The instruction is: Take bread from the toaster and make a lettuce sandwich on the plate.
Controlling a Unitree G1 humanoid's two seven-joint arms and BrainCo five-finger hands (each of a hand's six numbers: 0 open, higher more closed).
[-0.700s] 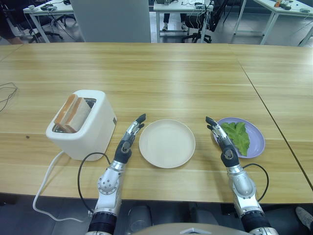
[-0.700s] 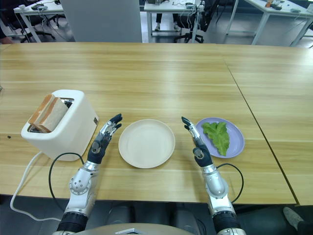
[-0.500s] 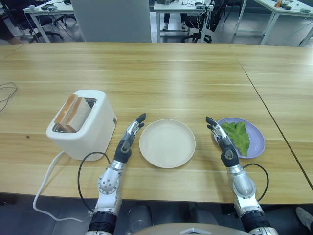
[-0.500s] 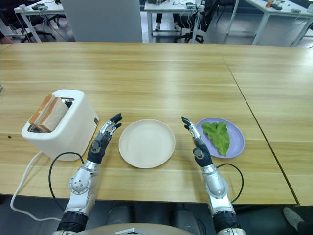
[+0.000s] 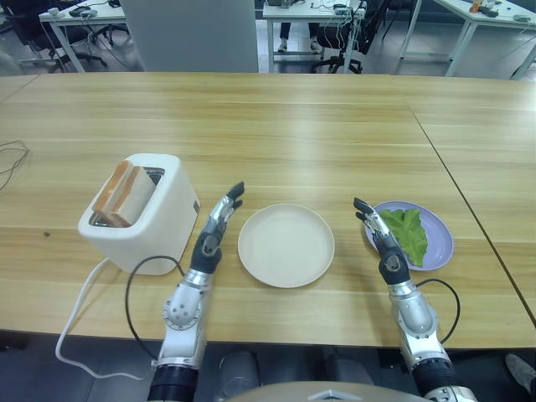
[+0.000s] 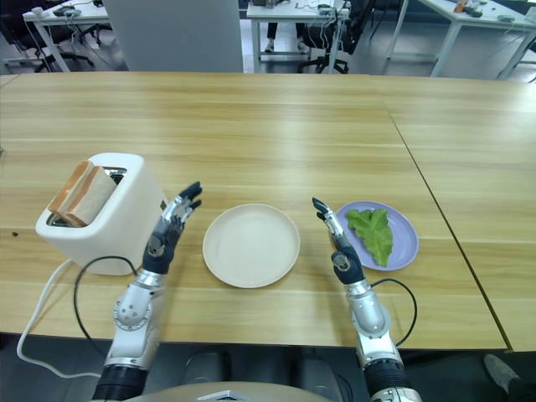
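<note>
Left hand [image 5: 213, 232]: up and across toward the toaster [image 5: 149, 224] now, fingers stretched out, nothing held, hovering between toaster and cream plate [image 5: 286, 245].
Right hand [image 5: 382, 240]: barely shifted, fingers straight, holding nothing, just beside the purple plate [image 5: 441, 244].
Toaster: white, on the table's left, with bread [image 5: 124, 193] slices standing in its slot.
Cream plate: lying between the two hands.
Purple plate: carrying the lettuce [image 5: 406, 231].
</note>
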